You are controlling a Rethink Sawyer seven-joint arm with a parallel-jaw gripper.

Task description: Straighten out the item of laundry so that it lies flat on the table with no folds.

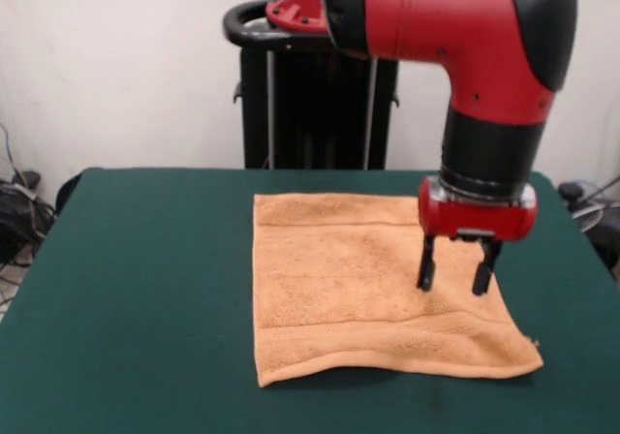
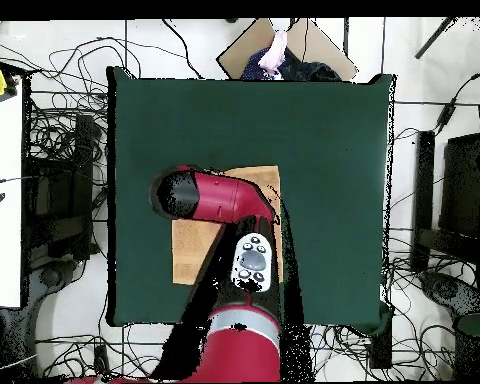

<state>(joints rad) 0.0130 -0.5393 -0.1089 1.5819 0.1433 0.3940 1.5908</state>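
The peach-orange towel (image 1: 349, 284) lies spread on the dark green table (image 1: 136, 298), nearly flat, with border bands near its far and near edges. Its near right corner (image 1: 528, 356) juts out a little. In the overhead view the towel (image 2: 196, 250) shows partly under the arm. My gripper (image 1: 457, 277) hangs over the towel's right part, well above the cloth. Its two black fingers (image 1: 425, 264) are apart and hold nothing. The overhead view hides the gripper under the red arm (image 2: 219, 200).
The black pedestal (image 1: 315, 95) stands at the table's far edge. Cables lie on the floor around the table (image 2: 54, 110). A cardboard box with cloths shows beyond the table's top edge in the overhead view.
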